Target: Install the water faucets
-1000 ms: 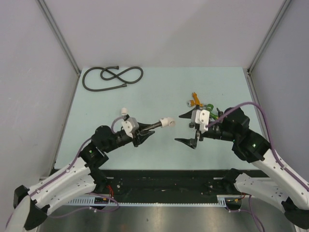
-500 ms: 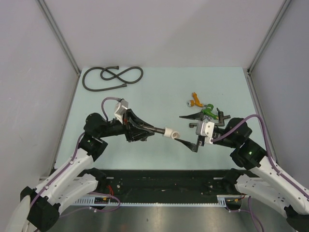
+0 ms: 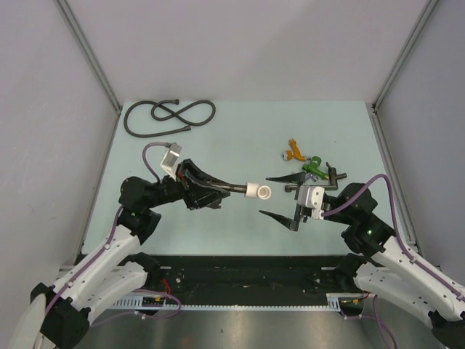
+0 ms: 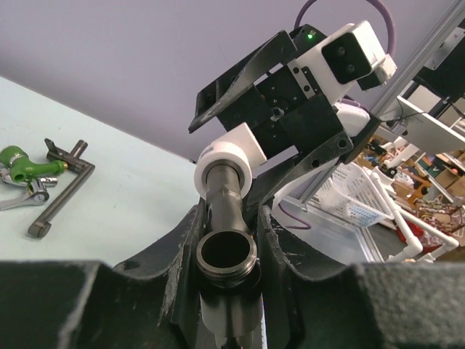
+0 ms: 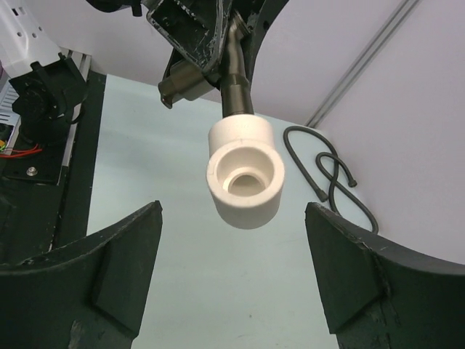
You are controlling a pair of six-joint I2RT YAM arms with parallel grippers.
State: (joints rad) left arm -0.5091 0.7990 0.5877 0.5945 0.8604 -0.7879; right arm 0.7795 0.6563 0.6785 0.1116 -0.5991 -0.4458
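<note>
The left gripper (image 3: 215, 192) is clenched on the stubby faucet (image 4: 226, 251), a dark metal tap whose threaded mouth faces the left wrist camera from between the fingers. The tap's body runs forward past the fingertips and ends in a white elbow fitting (image 3: 256, 191) seated on its far end, held up off the table (image 3: 218, 145). Directly ahead of that fitting is the right gripper (image 3: 267, 196), jaws spread wide and holding nothing. In the right wrist view the fitting's open socket faces the camera, centred between the two dark fingers (image 5: 109, 269) and touching neither. From above, the fitting sits just short of the right fingertips.

Behind the right gripper, close to its wrist, the thin-piped faucet (image 3: 331, 175) lies flat on the table, its long bent pipe and cross handle plain in the left wrist view. Just beside it are a green part (image 3: 313, 166) and, a little farther out, an orange part (image 3: 294, 151). Well beyond the left gripper, at the far left corner, lies a coiled black hose (image 3: 168, 115)
</note>
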